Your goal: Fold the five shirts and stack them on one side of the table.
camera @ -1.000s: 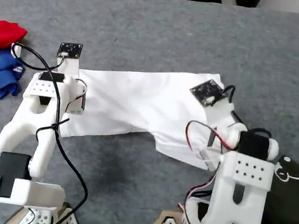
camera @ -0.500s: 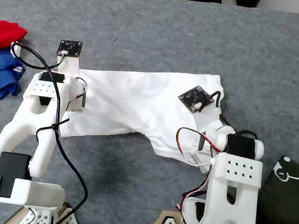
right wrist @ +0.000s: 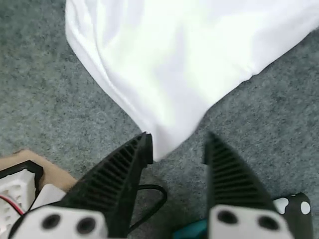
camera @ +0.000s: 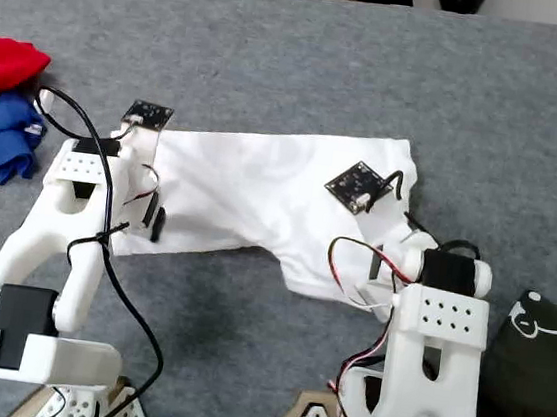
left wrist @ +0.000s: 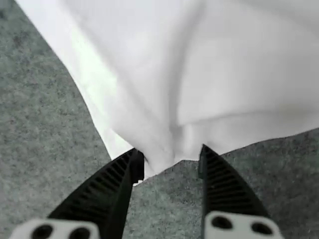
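Now your left gripper [left wrist: 167, 162] and right gripper [right wrist: 177, 144] both stand spread wide at the white shirt [camera: 260, 191].
Just ahead of each gripper's tips lies a corner of the shirt's edge, poking in between the ribbed black jaws. The cloth is soft, smooth and lightly creased, lying flat on the fuzzy grey table [camera: 276, 57].

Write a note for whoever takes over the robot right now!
Left tool: open, straddling an edge of the white shirt.
Right tool: open, at another edge.
White shirt lies in the middle; red shirt and blue shirt bunched at the left edge of the table; black shirt at its right edge.
Done: white shirt folded in half lengthwise.
Left: fold, then stack on one side.
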